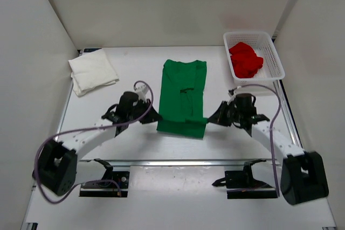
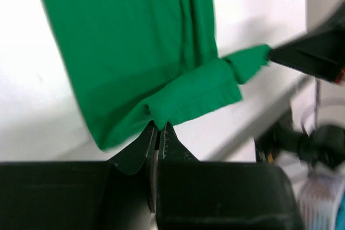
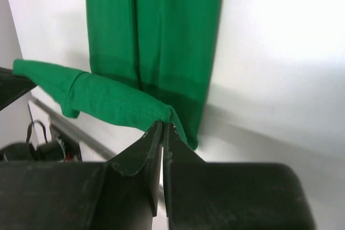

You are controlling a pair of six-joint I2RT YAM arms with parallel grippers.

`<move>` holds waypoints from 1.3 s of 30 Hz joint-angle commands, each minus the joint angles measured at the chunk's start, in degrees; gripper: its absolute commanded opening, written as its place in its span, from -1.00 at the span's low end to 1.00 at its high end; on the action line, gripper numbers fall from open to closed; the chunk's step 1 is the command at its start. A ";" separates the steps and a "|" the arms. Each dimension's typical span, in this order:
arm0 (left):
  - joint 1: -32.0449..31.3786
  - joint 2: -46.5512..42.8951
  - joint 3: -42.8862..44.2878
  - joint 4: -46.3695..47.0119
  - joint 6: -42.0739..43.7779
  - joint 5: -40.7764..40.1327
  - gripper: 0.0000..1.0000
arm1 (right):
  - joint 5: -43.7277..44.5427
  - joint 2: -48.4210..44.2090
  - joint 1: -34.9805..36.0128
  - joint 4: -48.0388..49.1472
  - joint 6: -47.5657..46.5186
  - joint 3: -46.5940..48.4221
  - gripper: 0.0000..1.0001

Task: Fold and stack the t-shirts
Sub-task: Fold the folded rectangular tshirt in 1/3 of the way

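The black left gripper (image 2: 159, 129) and black right gripper (image 3: 163, 126) each squeeze tight on a near corner of the bright green cloth t-shirt (image 1: 184, 92) in the middle of the white table (image 1: 140, 68); they should lift together, level, toward 12 o'clock. Beyond, the folded white cloth t-shirt (image 1: 92, 71) lies at 10 o'clock, and the red cloth t-shirt (image 1: 245, 60) sits in a white mesh basket (image 1: 247, 34) at 2 o'clock.

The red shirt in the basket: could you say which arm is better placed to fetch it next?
Right. The basket with the red shirt sits far right, on that arm's side. Right gripper and left gripper must first release the green shirt.
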 commanded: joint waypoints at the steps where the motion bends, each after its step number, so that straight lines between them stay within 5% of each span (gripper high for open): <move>1: 3.49 9.90 6.75 2.92 4.02 -3.52 -1.00 | -0.02 8.23 -3.01 6.55 -8.22 9.05 -1.00; 15: 10.00 34.98 30.49 5.04 3.41 -3.53 -0.98 | -5.02 38.91 -9.17 12.01 -7.35 32.53 -1.00; 23: 10.78 42.72 33.85 4.33 2.19 -2.57 -0.63 | -3.00 47.63 -8.38 9.82 -8.58 40.01 -1.00; 27: 11.05 40.45 33.32 6.27 1.56 -1.78 -0.10 | -0.98 48.08 -7.67 5.87 -10.16 43.61 -0.73; 31: 8.78 30.71 26.39 10.04 1.04 -5.01 -0.18 | 3.58 42.64 -6.09 4.98 -10.69 42.22 -0.36; 33: 6.24 27.45 21.91 12.33 0.43 -6.17 -0.24 | 5.95 37.90 -4.52 6.72 -10.78 39.06 -0.36; 39: 0.50 31.28 17.06 17.08 -1.86 -4.42 -0.32 | 4.65 40.23 4.96 7.36 -14.28 37.09 -0.97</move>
